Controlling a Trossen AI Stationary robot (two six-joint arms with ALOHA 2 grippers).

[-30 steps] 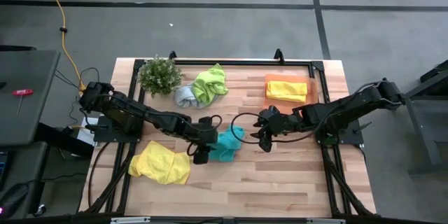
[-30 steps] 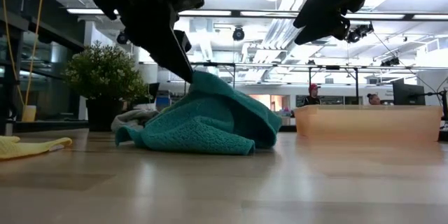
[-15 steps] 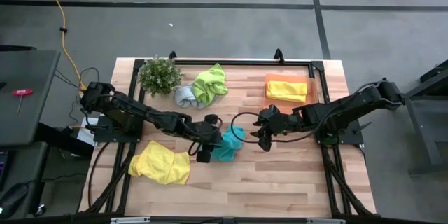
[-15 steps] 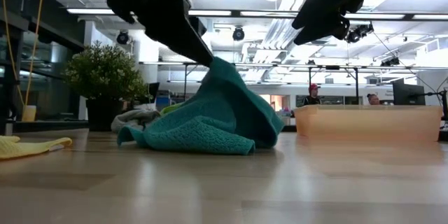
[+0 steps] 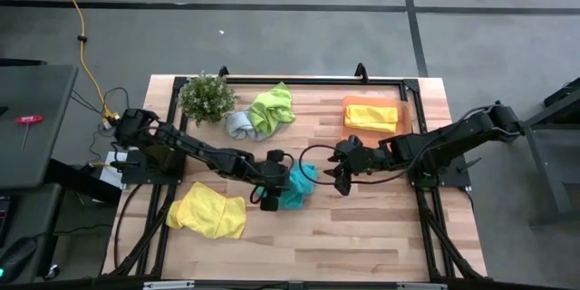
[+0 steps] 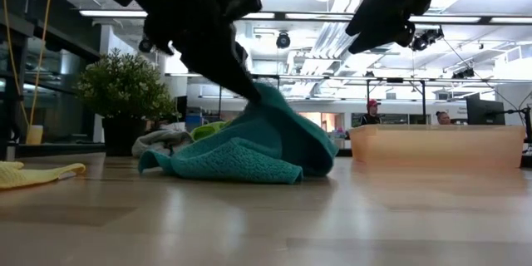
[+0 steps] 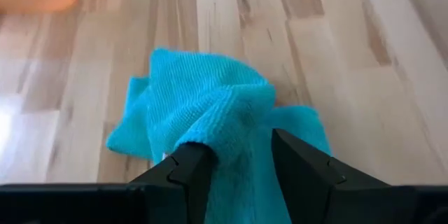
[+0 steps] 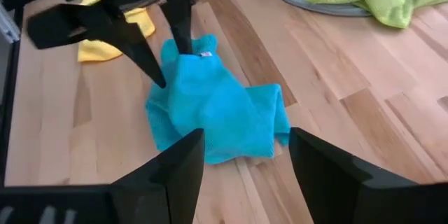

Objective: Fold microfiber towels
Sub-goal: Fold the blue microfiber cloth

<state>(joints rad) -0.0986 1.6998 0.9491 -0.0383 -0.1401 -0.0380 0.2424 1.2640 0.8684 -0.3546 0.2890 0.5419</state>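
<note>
Left pincer (image 5: 275, 189) dragged teal towel (image 5: 296, 186) edge rightward, bunching it further.

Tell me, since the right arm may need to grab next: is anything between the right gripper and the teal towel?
Nothing visible. The right gripper, open, faces the teal towel across bare wood; the left gripper grips its far side.

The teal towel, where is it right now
In the high view the teal towel lies bunched near the table's middle, between the two grippers. The left gripper pinches its edge; the yellow towel lies further left.
</note>
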